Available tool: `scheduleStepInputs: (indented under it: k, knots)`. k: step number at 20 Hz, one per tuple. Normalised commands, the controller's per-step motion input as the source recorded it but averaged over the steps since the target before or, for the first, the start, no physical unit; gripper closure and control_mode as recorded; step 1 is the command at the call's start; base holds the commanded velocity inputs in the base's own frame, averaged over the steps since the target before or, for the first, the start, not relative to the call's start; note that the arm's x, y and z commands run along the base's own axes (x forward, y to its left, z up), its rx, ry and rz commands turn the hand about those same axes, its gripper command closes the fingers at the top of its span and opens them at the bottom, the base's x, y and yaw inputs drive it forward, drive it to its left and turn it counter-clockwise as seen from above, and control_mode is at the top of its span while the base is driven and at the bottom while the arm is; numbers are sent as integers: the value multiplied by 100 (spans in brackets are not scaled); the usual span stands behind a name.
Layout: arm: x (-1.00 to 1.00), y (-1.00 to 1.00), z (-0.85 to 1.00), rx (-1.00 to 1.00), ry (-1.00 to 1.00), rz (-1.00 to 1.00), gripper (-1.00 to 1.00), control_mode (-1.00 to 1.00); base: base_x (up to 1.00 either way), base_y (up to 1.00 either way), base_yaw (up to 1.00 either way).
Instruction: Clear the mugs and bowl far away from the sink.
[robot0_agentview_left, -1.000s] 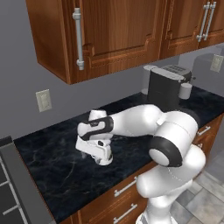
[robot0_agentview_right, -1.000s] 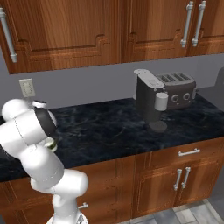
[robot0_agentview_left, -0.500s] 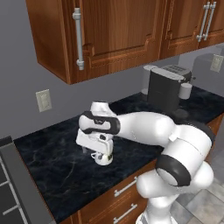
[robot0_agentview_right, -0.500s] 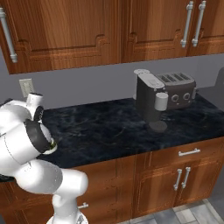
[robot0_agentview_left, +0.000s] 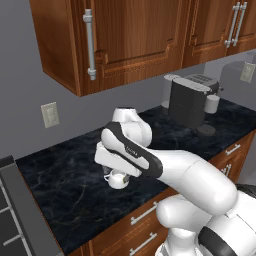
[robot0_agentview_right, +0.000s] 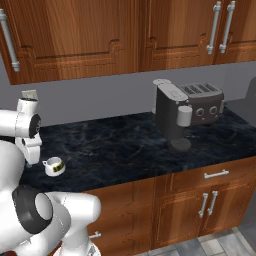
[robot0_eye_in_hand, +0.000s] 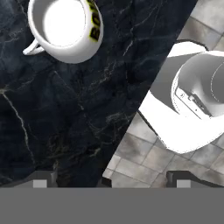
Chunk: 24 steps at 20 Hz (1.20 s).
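Observation:
A white rounded mug (robot0_agentview_left: 118, 179) with a handle and a dark-and-yellow mark stands upright on the black marble counter (robot0_agentview_left: 60, 180), near its front edge. The right base view has the same mug (robot0_agentview_right: 54, 166) just right of my hand. My gripper (robot0_eye_in_hand: 111, 181) is open, with nothing between its fingers. It hangs just above and beside the mug without touching it. Seen from the hand, the mug (robot0_eye_in_hand: 65, 28) lies at the upper left, well off the line between the fingertips (robot0_eye_in_hand: 41, 179). The bowl and the sink are out of view.
A dark coffee machine (robot0_agentview_right: 172, 117) with a light grey spout housing and a toaster (robot0_agentview_right: 202, 100) stand at the counter's right end. Wooden wall cabinets (robot0_agentview_left: 135, 40) hang overhead. A stove edge (robot0_agentview_left: 10, 215) borders the counter on the left. The counter's front edge (robot0_eye_in_hand: 144, 100) drops to tiled floor.
My hand has drawn up and back off the white mug, which stays on the counter. In the right base view the mug has come out from behind the arm.

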Motion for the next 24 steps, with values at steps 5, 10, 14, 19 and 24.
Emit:
scheduleStepInputs:
  k: [5, 10, 14, 19, 24]
  knots:
    - [-92, -95, 35, 3, -17, 0, -100, -100, 0, 0, 0]
    - [-60, -86, 23, 4, -16, 0, -100, -100, 0, 0, 0]
    - [-29, -48, 1, 3, -4, 0, -100, -100, 0, 0, 0]
    - [-1, -22, 0, 1, 0, 0, -100, -100, 0, 0, 0]
    - [0, -1, 0, 0, 0, 0, -100, 100, -2, -2, 0]
